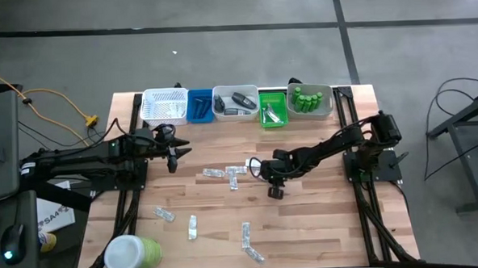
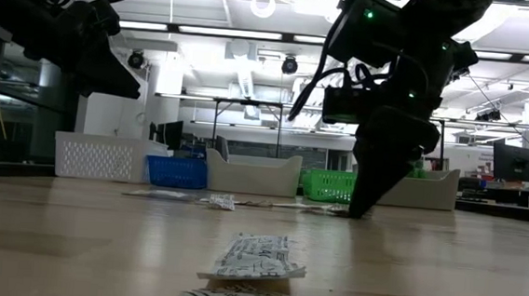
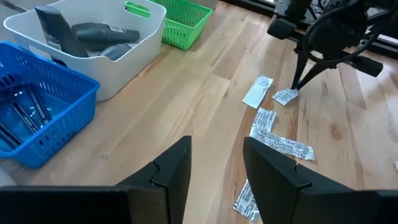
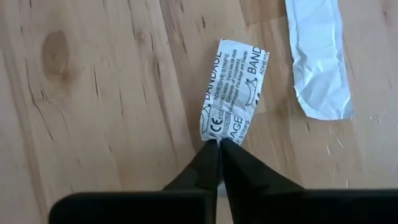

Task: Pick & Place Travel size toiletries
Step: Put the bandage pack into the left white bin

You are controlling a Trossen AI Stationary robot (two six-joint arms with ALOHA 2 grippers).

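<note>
The right gripper (image 4: pixel 219 144) is down at the table now, fingertips pressed together with no gap showing, and they are pinching the near edge of a small printed bandage sachet (image 4: pixel 233 91). The sachet is lying flat on the wooden table (image 4: pixel 93 93), lettering up, and just beside it a plain white sachet (image 4: pixel 318 59) is resting, close but not touching. From above, the right gripper (image 1: pixel 254 167) is sitting mid-table at the end of a loose cluster of sachets (image 1: pixel 225 175), in front of the row of trays. Across the table at surface level, the dark fingers are coming down to a point right on the wood (image 2: pixel 361 206).

The left gripper (image 3: pixel 214 162) is hovering above the table, its fingers standing partly apart with bare wood showing between them, and nothing is in them. It is sitting near the blue basket (image 3: pixel 43 112), where thin razors (image 3: pixel 28 112) are lying, and the white bin (image 3: pixel 124 59) with dark grey oval pieces (image 3: pixel 99 34). Further along the row, green bottles (image 1: pixel 306 99) are filling the end bin. More sachets (image 1: pixel 193 226) are scattered nearer the front edge, and a big green jar (image 1: pixel 133 254) is standing at the front corner on the left arm's side.
</note>
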